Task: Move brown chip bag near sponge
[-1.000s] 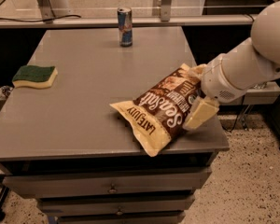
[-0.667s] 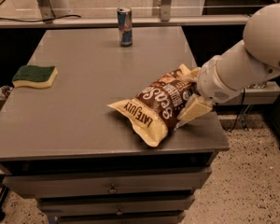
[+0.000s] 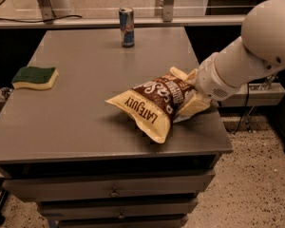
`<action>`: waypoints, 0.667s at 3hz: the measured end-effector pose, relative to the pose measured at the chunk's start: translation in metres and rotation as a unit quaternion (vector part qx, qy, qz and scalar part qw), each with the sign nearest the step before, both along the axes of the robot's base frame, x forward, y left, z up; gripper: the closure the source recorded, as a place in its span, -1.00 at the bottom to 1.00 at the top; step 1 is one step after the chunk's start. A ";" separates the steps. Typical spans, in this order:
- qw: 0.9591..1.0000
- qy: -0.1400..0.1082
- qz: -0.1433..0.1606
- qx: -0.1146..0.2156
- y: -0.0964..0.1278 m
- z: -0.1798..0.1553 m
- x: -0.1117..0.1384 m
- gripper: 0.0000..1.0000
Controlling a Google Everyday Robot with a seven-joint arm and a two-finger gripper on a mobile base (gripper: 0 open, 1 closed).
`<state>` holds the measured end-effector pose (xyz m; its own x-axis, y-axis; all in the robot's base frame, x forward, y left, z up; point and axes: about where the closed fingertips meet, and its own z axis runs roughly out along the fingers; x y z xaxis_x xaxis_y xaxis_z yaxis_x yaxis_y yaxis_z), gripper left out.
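Observation:
The brown chip bag lies on the right side of the grey table, its pale "LATE JULY" end pointing left and towards the front. My gripper is at the bag's right end, with one pale finger above the bag and one below it. It is shut on the bag, which looks slightly lifted at that end. The sponge, with a green top over a yellow body, lies near the table's left edge, well apart from the bag.
A blue and silver drink can stands upright at the back of the table. My white arm reaches in from the right. Drawers sit under the tabletop. A shelf edge is to the right.
The gripper has pulled the bag a little to the left across the table, towards the sponge's side. The sponge and the can have not moved.

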<state>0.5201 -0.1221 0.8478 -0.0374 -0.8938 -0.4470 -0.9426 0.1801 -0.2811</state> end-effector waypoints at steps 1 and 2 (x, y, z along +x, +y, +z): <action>1.000 0.000 0.000 0.000 0.000 0.004 0.000 1.00; 1.000 0.000 0.000 0.000 0.000 0.005 0.000 1.00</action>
